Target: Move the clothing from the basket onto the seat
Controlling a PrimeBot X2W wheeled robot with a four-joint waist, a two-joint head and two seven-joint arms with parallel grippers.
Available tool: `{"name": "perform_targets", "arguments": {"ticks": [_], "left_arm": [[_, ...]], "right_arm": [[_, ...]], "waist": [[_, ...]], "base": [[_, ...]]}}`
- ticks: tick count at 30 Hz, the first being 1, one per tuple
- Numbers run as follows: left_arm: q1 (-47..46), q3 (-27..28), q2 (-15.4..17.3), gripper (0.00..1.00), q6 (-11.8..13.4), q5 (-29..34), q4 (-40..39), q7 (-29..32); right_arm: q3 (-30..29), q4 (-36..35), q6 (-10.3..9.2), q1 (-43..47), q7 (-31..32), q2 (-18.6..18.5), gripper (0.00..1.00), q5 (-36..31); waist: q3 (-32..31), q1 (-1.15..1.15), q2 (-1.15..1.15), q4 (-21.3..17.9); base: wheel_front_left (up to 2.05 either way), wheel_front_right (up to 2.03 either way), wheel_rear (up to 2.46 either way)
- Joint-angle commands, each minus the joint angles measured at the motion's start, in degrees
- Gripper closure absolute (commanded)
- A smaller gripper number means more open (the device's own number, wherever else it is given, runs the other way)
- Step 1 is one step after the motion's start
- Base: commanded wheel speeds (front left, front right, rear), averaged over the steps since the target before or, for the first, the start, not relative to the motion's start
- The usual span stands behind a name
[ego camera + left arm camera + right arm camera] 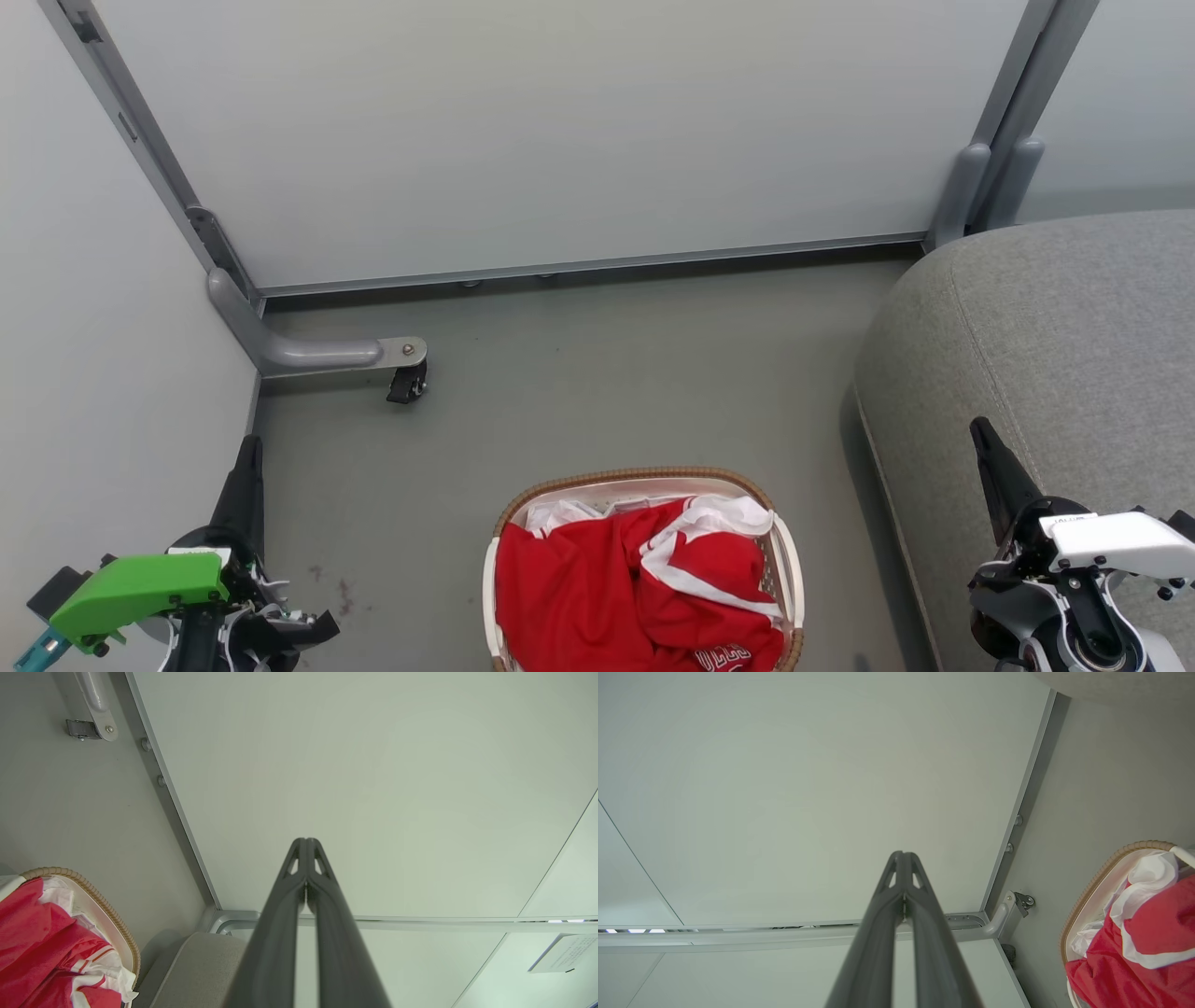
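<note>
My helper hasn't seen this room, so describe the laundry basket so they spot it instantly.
On the grey floor, left of the big grey sofa seat, stands a small oval cream basket. Its brown woven rim and heap of red clothing with white trim set it apart.

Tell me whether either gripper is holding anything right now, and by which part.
Nothing is held. The left gripper and right gripper both have their jaws shut empty, and the clothing lies in the basket, untouched.
</note>
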Motion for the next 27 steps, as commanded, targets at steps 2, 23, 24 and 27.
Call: {"name": "perform_targets", "arguments": {"ticks": [2,23,24,27], "left_arm": [[-0.8,0.0,0.1,1.0,-0.3,0.4,-0.1,0.1],[-0.8,0.0,0.1,1.0,-0.3,0.4,-0.1,0.1],[-0.8,0.0,0.1,1.0,-0.3,0.4,-0.1,0.1],[-0.8,0.0,0.1,1.0,-0.3,0.4,-0.1,0.1]], "right_arm": [[-0.1,-0.1,0.0,-0.5,0.1,-0.3,1.0,0.1],[-0.1,-0.1,0.0,-0.5,0.1,-0.3,1.0,0.1],[-0.1,-0.1,0.0,-0.5,0.1,-0.3,1.0,0.1],[-0.1,-0.1,0.0,-0.5,0.1,-0.3,1.0,0.1]], "waist": [[0.0,0.0,0.0,0.0],[0.0,0.0,0.0,0.0],[0.0,0.0,0.0,0.0],[0.0,0.0,0.0,0.0]], "base": [[0.0,0.0,0.0],[0.0,0.0,0.0],[0.0,0.0,0.0],[0.0,0.0,0.0]]}}
